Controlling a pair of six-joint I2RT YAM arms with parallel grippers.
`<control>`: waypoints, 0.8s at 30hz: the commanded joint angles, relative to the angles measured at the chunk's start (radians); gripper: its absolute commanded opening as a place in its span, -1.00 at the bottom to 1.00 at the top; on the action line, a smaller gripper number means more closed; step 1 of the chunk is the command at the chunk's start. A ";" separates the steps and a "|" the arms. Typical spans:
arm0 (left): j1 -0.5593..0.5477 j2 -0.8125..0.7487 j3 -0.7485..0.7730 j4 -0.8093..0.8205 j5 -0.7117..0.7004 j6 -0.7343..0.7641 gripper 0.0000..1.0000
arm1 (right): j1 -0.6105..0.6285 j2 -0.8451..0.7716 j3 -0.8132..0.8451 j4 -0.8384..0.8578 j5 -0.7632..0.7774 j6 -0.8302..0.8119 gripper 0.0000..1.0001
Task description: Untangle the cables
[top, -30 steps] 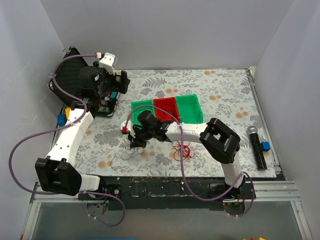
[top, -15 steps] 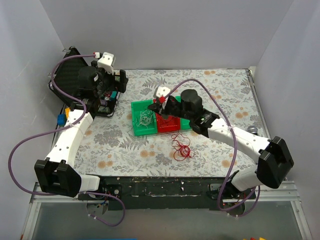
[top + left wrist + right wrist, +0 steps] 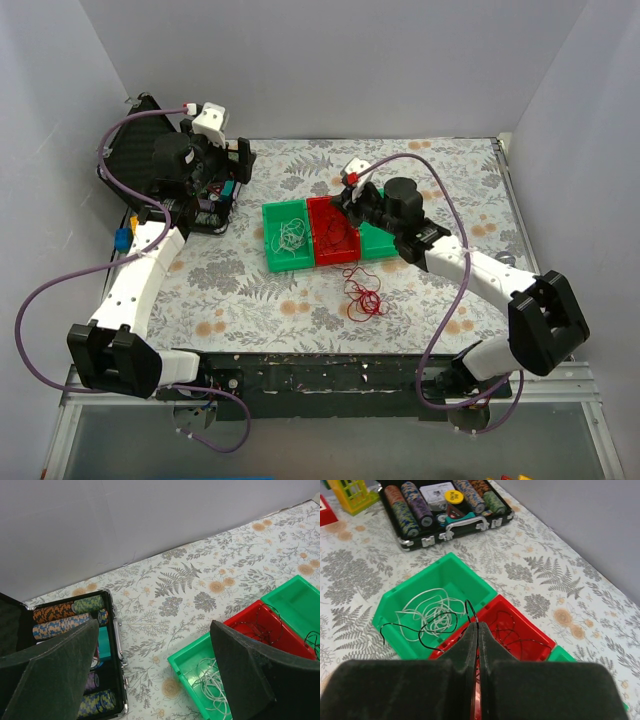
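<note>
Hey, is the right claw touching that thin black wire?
Touching. The right wrist view shows the right claw shut, with the black wire running out from between its tips.

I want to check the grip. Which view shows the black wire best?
Right wrist: the black wire loops out from the shut right gripper over the green bin. Left wrist shows only parts of it, at the right edge; the top view barely resolves it.
</note>
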State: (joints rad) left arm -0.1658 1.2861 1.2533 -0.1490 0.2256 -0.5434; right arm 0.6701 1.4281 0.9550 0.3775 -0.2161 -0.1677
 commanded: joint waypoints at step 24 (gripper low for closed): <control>0.002 -0.045 0.001 0.019 0.038 0.008 0.85 | -0.078 -0.043 0.085 -0.083 0.211 -0.075 -0.97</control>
State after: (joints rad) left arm -0.1658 1.2846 1.2533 -0.1478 0.2470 -0.5400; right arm 0.5949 1.4071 1.0008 0.3046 -0.0727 -0.1650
